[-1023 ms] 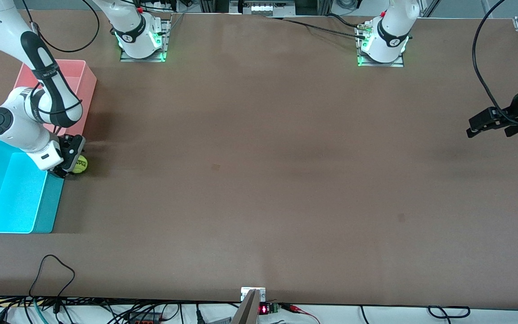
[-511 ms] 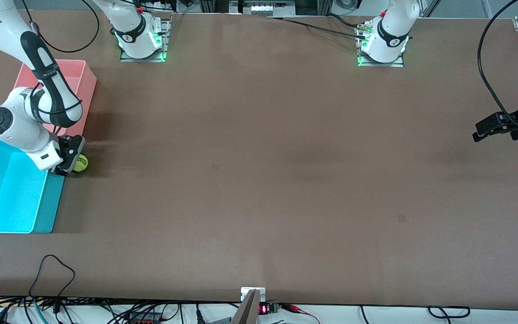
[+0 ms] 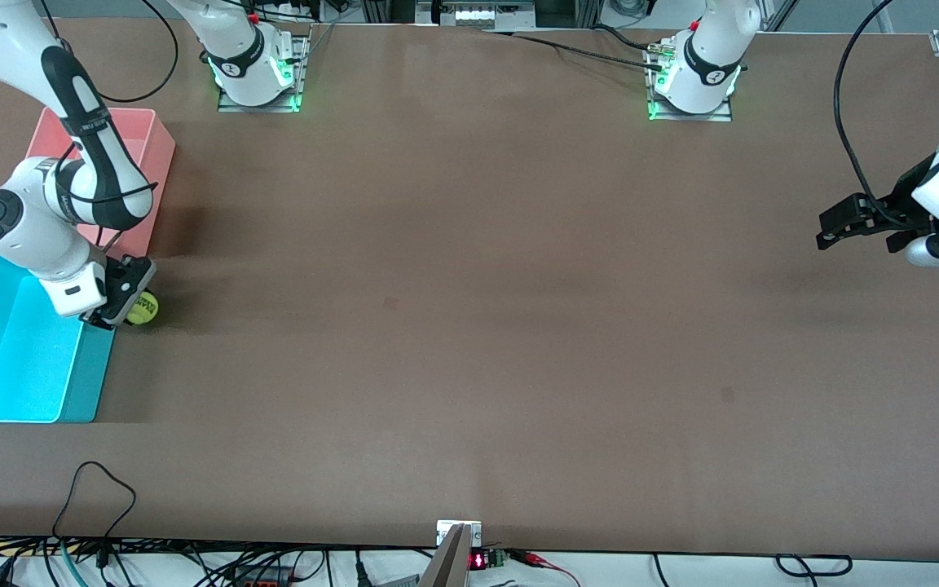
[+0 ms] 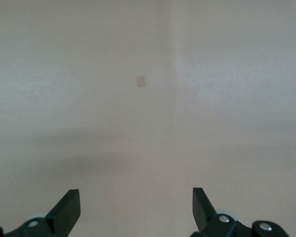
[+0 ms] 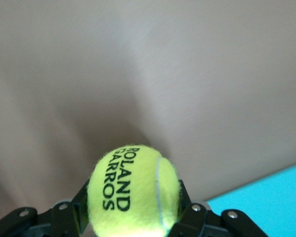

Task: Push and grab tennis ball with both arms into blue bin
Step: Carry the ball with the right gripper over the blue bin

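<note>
The tennis ball [image 3: 143, 308] is yellow-green with dark lettering. My right gripper [image 3: 129, 303] is shut on it, just beside the blue bin [image 3: 21, 359], by that bin's corner nearest the pink bin. In the right wrist view the tennis ball [image 5: 133, 190] sits between the dark fingers [image 5: 80, 205], with a corner of the blue bin [image 5: 269, 205] showing. My left gripper [image 3: 844, 228] is open and empty over the bare table at the left arm's end. In the left wrist view its fingertips [image 4: 66, 210] stand wide apart over bare table.
A pink bin [image 3: 156, 155] stands next to the blue bin, farther from the front camera, partly hidden by the right arm. Cables lie along the table's near edge [image 3: 94, 489]. A small darker patch [image 3: 726, 395] marks the brown table.
My right gripper has lifted slightly with the ball and shifted a little nearer the front camera. My left gripper drew toward the table's end, then came back toward the middle.
</note>
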Tool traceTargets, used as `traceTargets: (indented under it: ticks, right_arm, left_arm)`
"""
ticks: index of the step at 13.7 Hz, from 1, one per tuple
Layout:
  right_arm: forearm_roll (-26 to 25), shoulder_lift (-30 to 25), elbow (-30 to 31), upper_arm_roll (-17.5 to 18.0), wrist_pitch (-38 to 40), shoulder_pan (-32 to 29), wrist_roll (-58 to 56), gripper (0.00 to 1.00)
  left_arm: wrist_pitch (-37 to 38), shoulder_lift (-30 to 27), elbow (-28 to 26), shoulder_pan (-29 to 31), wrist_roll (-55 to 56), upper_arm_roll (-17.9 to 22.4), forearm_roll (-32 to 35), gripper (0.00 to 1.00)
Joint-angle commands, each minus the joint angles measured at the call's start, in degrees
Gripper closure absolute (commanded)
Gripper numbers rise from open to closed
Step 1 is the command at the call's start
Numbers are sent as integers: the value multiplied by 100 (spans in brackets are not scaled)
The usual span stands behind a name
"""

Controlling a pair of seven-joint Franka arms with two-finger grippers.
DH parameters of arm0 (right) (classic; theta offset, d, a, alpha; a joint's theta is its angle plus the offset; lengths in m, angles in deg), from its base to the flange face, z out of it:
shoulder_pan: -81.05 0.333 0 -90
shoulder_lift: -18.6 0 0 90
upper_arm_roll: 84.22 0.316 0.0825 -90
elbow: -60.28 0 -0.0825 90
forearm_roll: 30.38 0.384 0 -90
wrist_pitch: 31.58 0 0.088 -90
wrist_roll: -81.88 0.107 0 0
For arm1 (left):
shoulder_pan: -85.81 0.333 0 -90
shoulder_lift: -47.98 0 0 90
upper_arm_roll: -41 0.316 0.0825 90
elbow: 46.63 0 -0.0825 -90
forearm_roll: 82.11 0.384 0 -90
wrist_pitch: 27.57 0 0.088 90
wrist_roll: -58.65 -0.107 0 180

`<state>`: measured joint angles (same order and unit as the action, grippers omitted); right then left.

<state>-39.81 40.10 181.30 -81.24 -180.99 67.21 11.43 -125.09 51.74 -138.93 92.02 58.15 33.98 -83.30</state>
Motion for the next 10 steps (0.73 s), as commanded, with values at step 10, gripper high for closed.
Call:
traceTargets:
  ticks: [10]
  right_arm:
    - [433,-428,-922,-1360,1398,127,3290,100]
  left_arm:
    - [129,-34,98,-66,-28,51,-65,0]
